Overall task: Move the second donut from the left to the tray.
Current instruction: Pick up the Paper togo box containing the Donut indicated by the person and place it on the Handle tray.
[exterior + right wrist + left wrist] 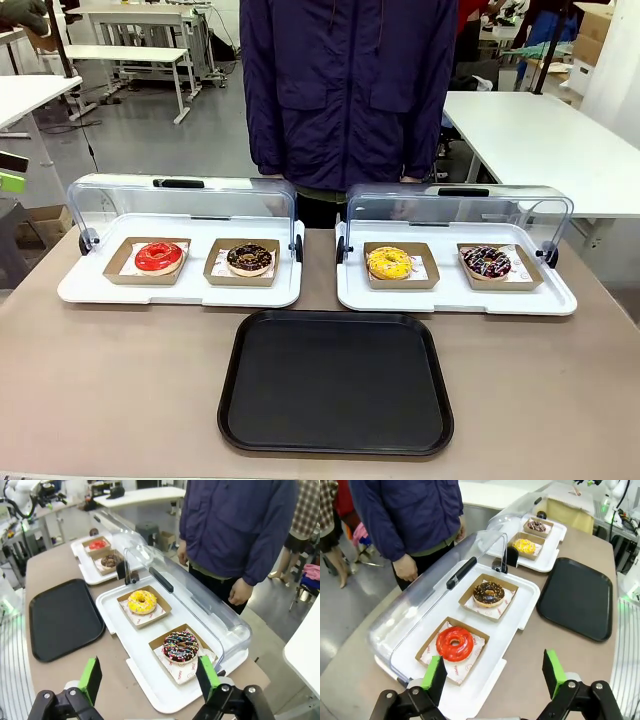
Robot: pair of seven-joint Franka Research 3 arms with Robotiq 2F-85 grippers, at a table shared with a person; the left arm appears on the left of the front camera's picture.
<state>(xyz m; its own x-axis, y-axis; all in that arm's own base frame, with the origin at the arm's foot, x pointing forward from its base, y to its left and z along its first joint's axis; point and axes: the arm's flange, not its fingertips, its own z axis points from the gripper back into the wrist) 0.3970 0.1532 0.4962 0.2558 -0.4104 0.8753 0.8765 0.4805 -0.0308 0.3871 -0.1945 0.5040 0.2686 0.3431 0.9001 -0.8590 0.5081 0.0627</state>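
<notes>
We hold our left hand above the near part of the surface, its green-padded fingers spread wide with nothing between them. Below it lies the left display tray, white, with its clear lid swung up and back. Our right hand hovers in the same way over the right display tray, fingers wide apart and gripping nothing.

The second donut from the left, dark chocolate with light nut bits, sits in its brown cardboard holder on the right-hand place of the left display tray. Just beside it, to our left, is the red-glazed donut in a holder of its own. On the right display tray we see a yellow donut and, to our right of it, a dark sprinkled donut.

The tray, flat and black, lies on the surface on our side of both display trays, centred between them and just short of touching their near edges. The nut-topped donut is apart from it, up and to our left.

A person in a dark blue jacket stands at the far edge of the surface.
</notes>
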